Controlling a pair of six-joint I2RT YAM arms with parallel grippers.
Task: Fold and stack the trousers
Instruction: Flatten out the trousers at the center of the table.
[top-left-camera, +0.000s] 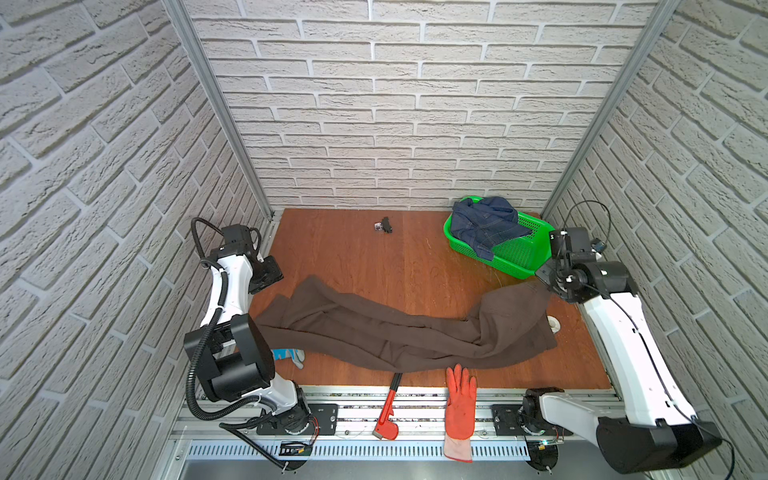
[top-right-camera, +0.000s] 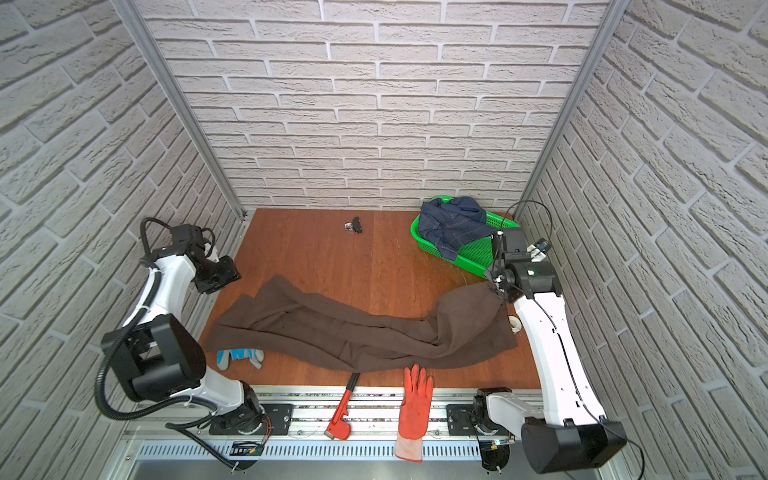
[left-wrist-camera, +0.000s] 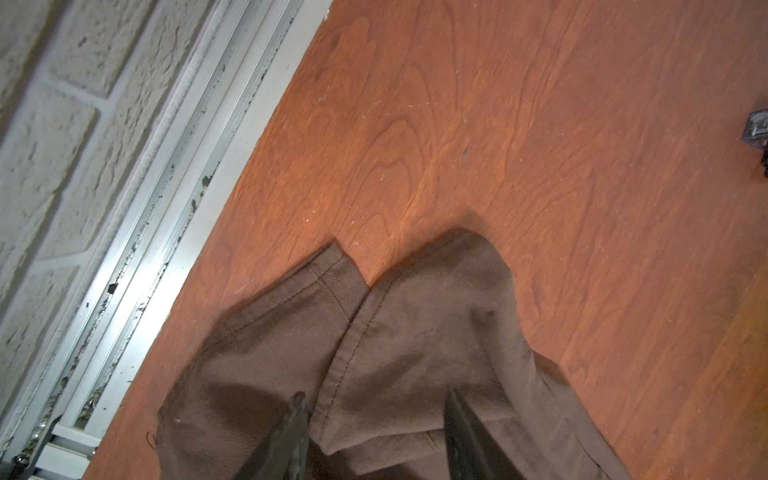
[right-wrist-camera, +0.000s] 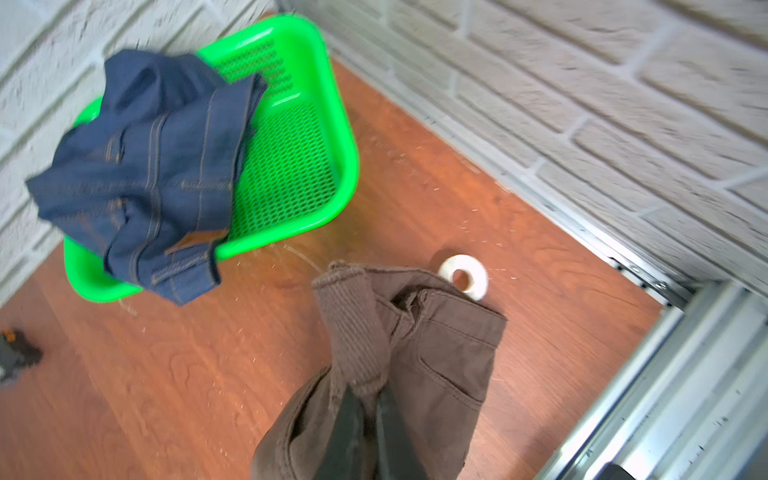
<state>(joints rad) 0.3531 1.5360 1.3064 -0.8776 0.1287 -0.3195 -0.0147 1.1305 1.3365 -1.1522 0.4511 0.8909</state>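
Trousers, dark brown: spread crosswise over the bench, legs toward the left arm, waist toward the right.
Right fingers: clenched on the ribbed waistband, that corner raised.
Left fingers: parted, released, above the leg hems.
Green basket, far right corner: holds a denim garment.

Plain dark brown trousers; reddish wood-grain tabletop; perforated bright green basket; blue denim garment; orange glove; red wrench.
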